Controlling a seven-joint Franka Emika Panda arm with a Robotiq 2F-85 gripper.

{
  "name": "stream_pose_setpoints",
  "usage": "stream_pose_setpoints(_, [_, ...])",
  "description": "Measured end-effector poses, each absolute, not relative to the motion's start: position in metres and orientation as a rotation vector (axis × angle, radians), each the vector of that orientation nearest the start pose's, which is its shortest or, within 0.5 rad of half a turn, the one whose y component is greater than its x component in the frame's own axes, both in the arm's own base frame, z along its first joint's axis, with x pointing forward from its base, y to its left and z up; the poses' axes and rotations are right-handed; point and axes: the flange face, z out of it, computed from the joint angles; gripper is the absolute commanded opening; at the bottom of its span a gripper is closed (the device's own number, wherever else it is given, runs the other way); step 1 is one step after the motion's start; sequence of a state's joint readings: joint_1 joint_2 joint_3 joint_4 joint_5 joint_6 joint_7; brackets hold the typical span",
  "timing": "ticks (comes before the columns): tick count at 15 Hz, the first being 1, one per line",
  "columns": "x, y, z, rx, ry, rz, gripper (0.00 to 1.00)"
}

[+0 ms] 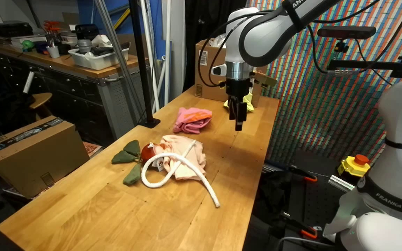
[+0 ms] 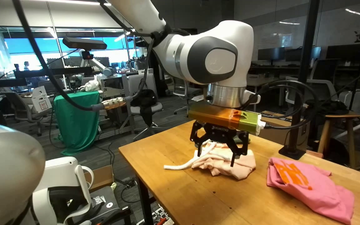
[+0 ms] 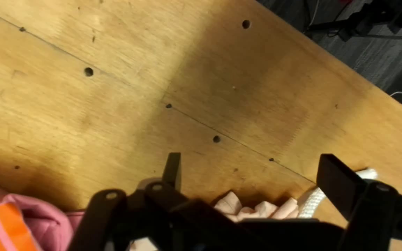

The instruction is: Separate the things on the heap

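My gripper (image 2: 216, 158) hangs over the tabletop, its jaws wide apart with nothing between them. The heap shows in both exterior views: a pale beige cloth (image 1: 198, 153) with the long white rope (image 1: 204, 183) looped across it. Against that cloth's side lie a small red object (image 1: 147, 152) and dark green cloth (image 1: 131, 176) pieces. Apart from these lies the pink cloth (image 2: 323, 193), with an orange print. A yellow-green cloth (image 1: 248, 99) rests farther back, partly hidden behind the gripper. In the wrist view, beige folds (image 3: 230, 204) and rope (image 3: 312, 202) appear below the fingertips.
A brown cardboard box (image 1: 211, 83) stands at the table's back end, right behind the yellow-green cloth. A black post (image 1: 148, 120) rises at the table's edge near the pink cloth. The wooden tabletop (image 1: 117, 216) ends at an open edge on the robot base's side.
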State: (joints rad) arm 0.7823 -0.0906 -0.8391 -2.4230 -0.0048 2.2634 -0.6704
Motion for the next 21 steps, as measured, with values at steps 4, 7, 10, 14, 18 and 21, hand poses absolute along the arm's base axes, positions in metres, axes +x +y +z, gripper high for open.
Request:
stream_pose_setpoints(4, [0.457,-0.015,0.321,-2.838,-0.861,0.097,1.0])
stream_pose_setpoints(7, [0.45,-0.007,0.315,-2.796,-0.777,0.084,1.0])
stream_pose_setpoints(10, [0.448,-0.003,0.31,-2.765,-0.701,0.067,1.0])
stream_pose_setpoints(14, [0.447,0.003,0.299,-2.755,-0.617,0.026,1.0])
stream_pose_setpoints(18, [0.449,0.014,0.286,-2.788,-0.608,-0.037,1.0])
stream_pose_setpoints(21, [0.452,0.028,0.28,-2.827,-0.633,-0.084,1.0])
